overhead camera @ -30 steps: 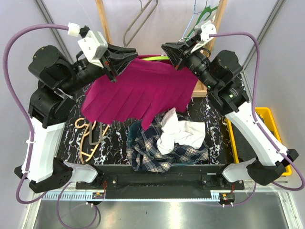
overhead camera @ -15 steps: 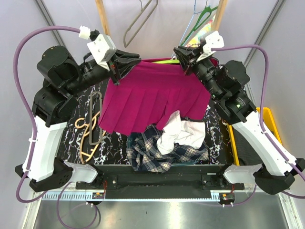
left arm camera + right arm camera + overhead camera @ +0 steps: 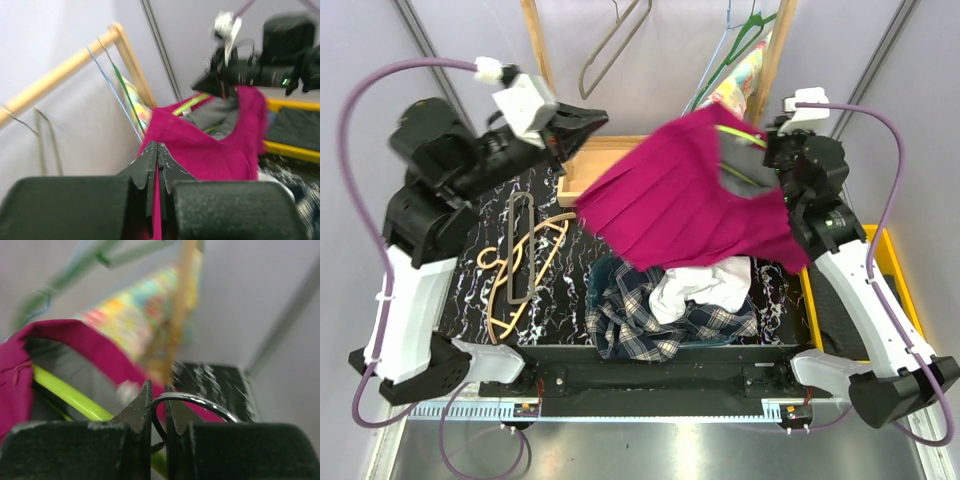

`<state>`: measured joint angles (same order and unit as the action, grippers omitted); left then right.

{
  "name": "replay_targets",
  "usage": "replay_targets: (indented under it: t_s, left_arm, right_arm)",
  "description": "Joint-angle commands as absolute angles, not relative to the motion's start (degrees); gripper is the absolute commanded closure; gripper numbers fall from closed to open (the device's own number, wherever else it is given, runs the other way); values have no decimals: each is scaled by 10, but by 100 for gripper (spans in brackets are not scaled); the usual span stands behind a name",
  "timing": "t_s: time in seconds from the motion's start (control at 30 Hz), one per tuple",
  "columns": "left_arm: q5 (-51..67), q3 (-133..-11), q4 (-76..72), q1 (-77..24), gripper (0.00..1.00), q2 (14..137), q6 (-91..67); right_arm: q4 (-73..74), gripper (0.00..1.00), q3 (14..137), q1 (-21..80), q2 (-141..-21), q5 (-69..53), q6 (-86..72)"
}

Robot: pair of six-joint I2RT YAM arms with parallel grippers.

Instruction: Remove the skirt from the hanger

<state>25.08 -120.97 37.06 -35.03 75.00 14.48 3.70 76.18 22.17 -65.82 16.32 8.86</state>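
Observation:
The magenta pleated skirt (image 3: 680, 200) hangs in the air over the table's back right, its grey lining showing at the waist. It is still on the lime-green hanger (image 3: 741, 133). My right gripper (image 3: 767, 160) is shut on the hanger's metal hook (image 3: 200, 402), with the green bar (image 3: 70, 397) and the skirt (image 3: 15, 385) just beyond the right gripper (image 3: 156, 387). My left gripper (image 3: 603, 118) is shut on nothing, a short way left of the skirt's edge. From the left wrist, the skirt (image 3: 210, 150) lies beyond the closed left gripper (image 3: 157, 146).
A pile of clothes, a plaid garment (image 3: 650, 310) and a white one (image 3: 705, 285), lies under the skirt. Wooden hangers (image 3: 520, 260) lie on the marbled table at left. A wooden rack (image 3: 535, 40) with hangers and a colourful garment (image 3: 745, 70) stands behind. A yellow bin (image 3: 880, 250) is at right.
My right arm has swung the hanger and skirt to the right. The skirt's left side has come out of my left gripper, which has closed fully and stays at the back left.

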Motion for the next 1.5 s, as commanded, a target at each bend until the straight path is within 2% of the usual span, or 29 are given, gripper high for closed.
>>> replay_targets:
  t_s: [0.0,0.33,0.47,0.6,0.93,1.47]
  left_arm:
    - [241,-1240,289,-349,98,708,159]
    - [249,-1222,279,-349,99,711,156]
    - [255,-1177,265,-349,99,707,152]
    - [268,-1121,237,-349,98,704,132]
    - [277,-1125,232,-349,99,725,126]
    - [303,-1112,250,-348,100,722,152]
  right_arm:
    - [76,100,768,155,-638,220,120]
    - [75,100,801,155,-608,64,17]
    - [48,100,793,155,-571,-77,4]
    - [26,100,819,155,-557,-150,-77]
    - [30,100,953,156,-575,-156,-100]
    - [29,100,1021,154,-601,-167,-126]
